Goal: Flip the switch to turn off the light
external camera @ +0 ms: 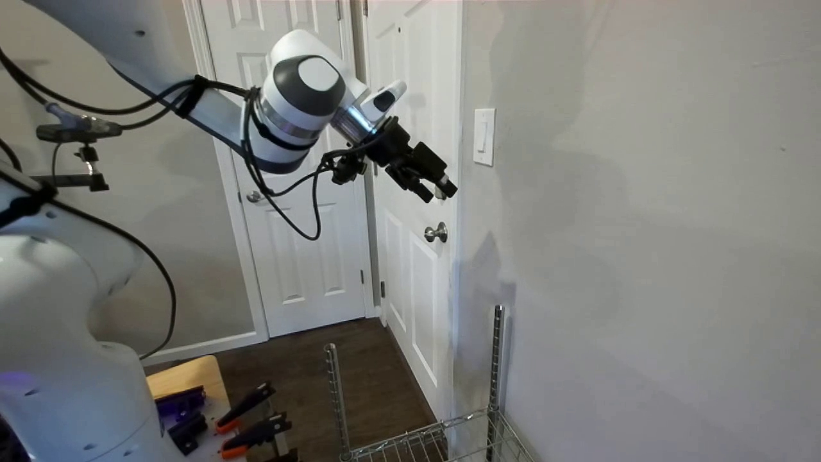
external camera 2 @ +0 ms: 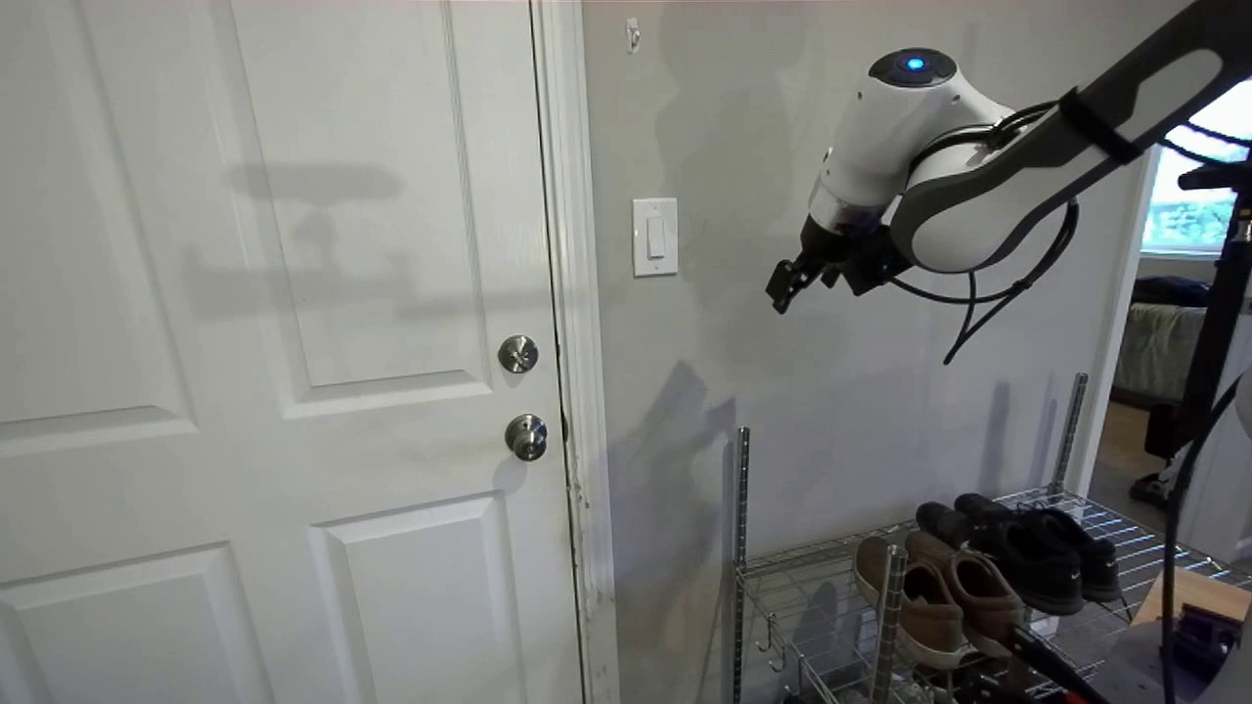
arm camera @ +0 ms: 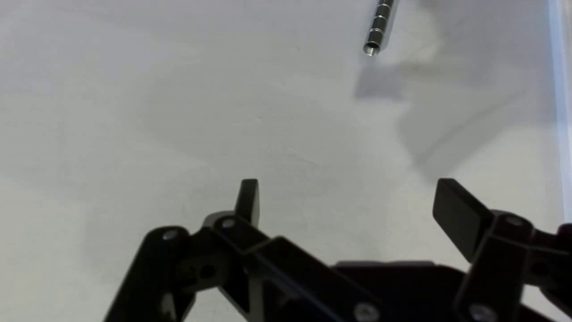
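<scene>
A grey wall (external camera: 641,192) runs off from the opening edge of the white door (external camera 2: 274,450), right up against its frame (external camera 2: 572,244). Another white door (external camera: 282,256) stands at an angle to the door, on its hinge side. The robot arm (external camera 2: 963,230), white and dark grey, is bent and, in an exterior view, shows against the wall past the opening edge of the door. Low beside the door, next to the wall, stands a wire rack (external camera 2: 741,508). Black shoes (external camera 2: 1042,562) and brown shoes (external camera 2: 988,596) sit on it, the brown ones nearer the door. The gripper (arm camera: 346,188) slants downward in both exterior views, facing the wall and apart from the door. Its two fingers (arm camera: 246,199) are spread wide; in the wrist view only wall shows between their tips, so it has hold of nothing. The switch (external camera 2: 655,238), a white upright plate, is fixed to the wall just beside the door's frame, with the gripper apart from it; which way it is flipped I cannot tell. The round, silvery knob (external camera 2: 526,437) sits lower than the switch, near the edge of the door, and a round lock (external camera 2: 518,354) is just above the knob.
</scene>
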`<action>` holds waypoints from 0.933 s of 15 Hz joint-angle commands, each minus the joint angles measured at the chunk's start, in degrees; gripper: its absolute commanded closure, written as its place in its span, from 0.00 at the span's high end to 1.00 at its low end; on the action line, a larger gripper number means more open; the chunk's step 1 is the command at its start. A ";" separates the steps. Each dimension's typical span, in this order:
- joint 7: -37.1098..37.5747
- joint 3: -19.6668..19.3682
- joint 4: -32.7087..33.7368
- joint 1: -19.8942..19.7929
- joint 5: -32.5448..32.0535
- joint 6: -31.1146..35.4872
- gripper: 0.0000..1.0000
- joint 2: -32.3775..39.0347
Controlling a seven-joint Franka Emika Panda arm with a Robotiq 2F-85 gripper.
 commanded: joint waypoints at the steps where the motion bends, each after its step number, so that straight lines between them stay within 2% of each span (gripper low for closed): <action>1: 6.05 2.00 1.25 -0.08 2.04 3.07 1.00 2.72; 4: 6.91 1.94 1.14 1.35 2.23 8.42 1.00 4.68; 9: 5.72 2.80 0.71 1.28 -0.16 22.55 1.00 7.41; 10: 6.16 3.68 0.66 0.10 -0.62 24.74 1.00 7.33; 13: 7.16 9.08 0.70 -7.37 -1.55 30.90 1.00 5.04; 14: 6.04 5.87 0.88 -2.59 -0.01 27.31 1.00 6.46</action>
